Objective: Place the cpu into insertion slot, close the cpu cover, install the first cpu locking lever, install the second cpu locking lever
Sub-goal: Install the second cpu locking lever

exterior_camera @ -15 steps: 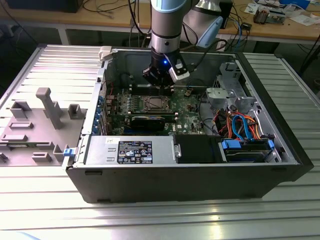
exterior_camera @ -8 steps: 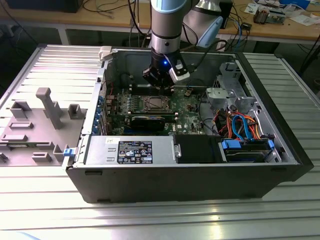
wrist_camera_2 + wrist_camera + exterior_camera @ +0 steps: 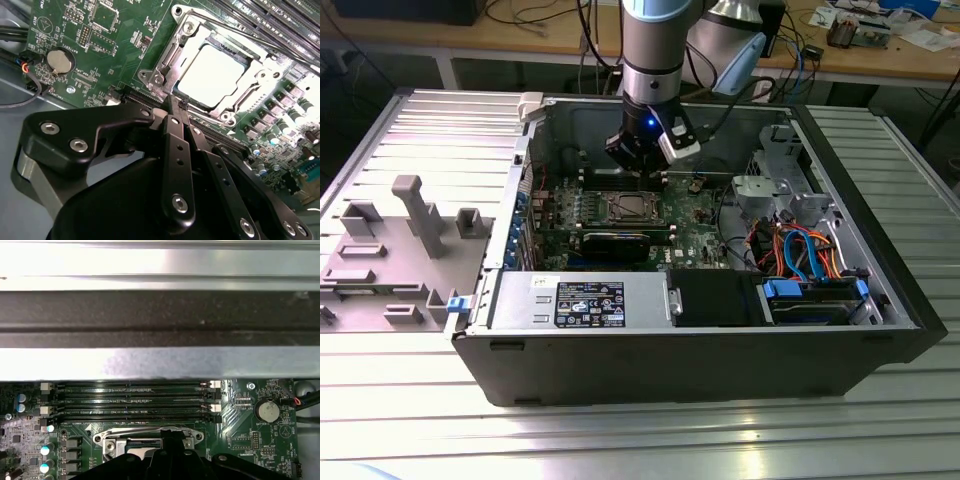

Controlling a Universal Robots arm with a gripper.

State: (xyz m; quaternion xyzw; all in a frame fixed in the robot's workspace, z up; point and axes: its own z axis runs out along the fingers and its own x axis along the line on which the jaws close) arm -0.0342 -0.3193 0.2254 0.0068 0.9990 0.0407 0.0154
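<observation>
The cpu (image 3: 215, 75) lies flat in the insertion slot (image 3: 630, 208) on the green board, its silver top shining. The cpu cover (image 3: 170, 55) is folded down around it as a metal frame. A thin lever rod (image 3: 250, 35) runs along the socket's side by the memory slots. My gripper (image 3: 178, 102) is shut, with nothing seen between its black fingers. Its tip hovers just off the socket's edge on a side next to memory slots. In the exterior view the gripper (image 3: 638, 170) hangs inside the open computer case, above the socket's far edge. The first wrist view shows the cover (image 3: 112, 437) beside the gripper (image 3: 172, 440).
Long black memory slots (image 3: 135, 400) border the socket, and a coin battery (image 3: 60, 61) sits on the board. The case walls surround the work. A power supply (image 3: 580, 300) and a drive cage with cables (image 3: 810, 260) fill the near side. A grey fixture (image 3: 410, 220) stands at the exterior view's left.
</observation>
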